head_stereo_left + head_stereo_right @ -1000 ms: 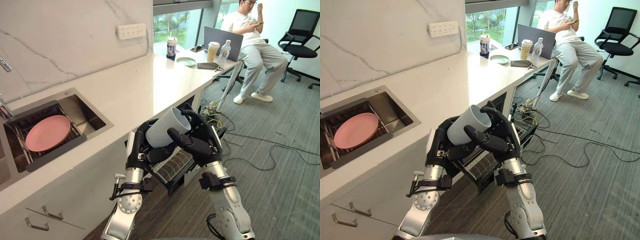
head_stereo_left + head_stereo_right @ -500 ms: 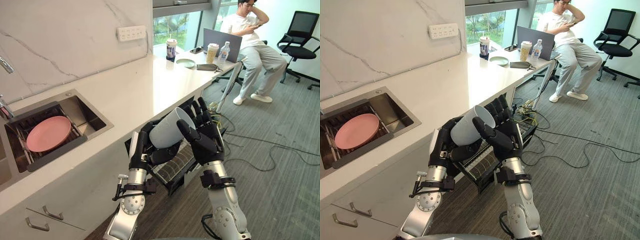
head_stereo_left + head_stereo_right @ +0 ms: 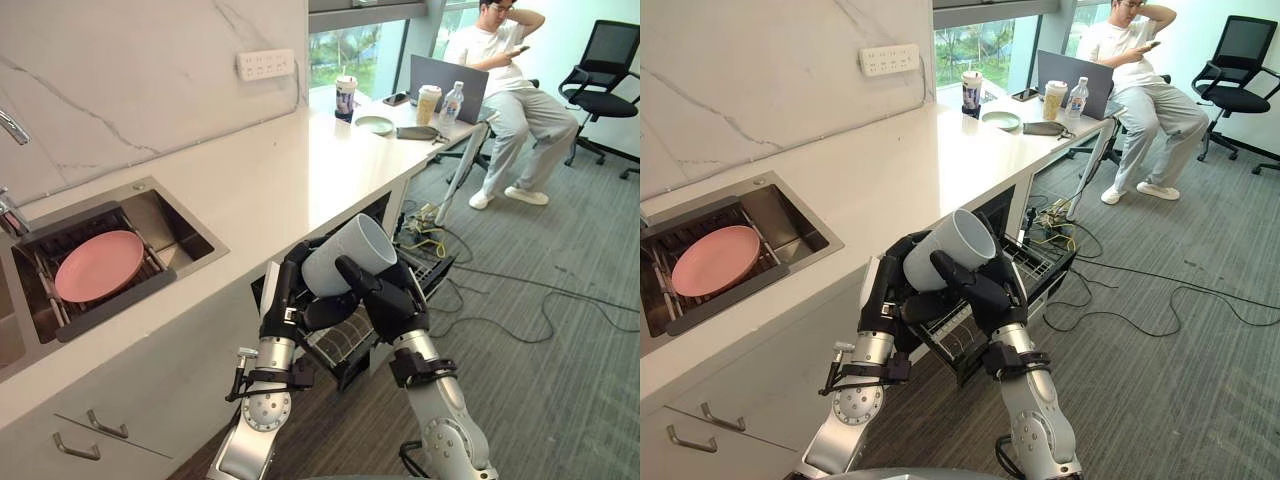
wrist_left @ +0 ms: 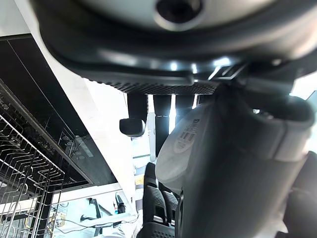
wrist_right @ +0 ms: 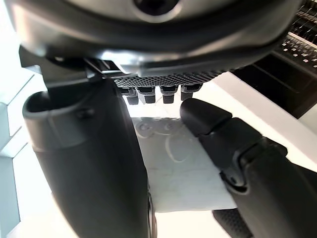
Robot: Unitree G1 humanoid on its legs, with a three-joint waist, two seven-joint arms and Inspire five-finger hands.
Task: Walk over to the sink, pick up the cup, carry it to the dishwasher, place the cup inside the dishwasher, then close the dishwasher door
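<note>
Bright daylight from the far window (image 3: 365, 50), soft sheen on the white countertop (image 3: 270, 170), blown-out glare in wrist views.

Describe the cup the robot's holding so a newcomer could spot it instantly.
Start at the long white counter, then drop to the open dishwasher under its front edge. There, the left hand and right hand clasp a plain pale cup between them, tilted with its mouth pointing away from the robot. The other cups stand upright, untouched, at the counter's far end.
</note>
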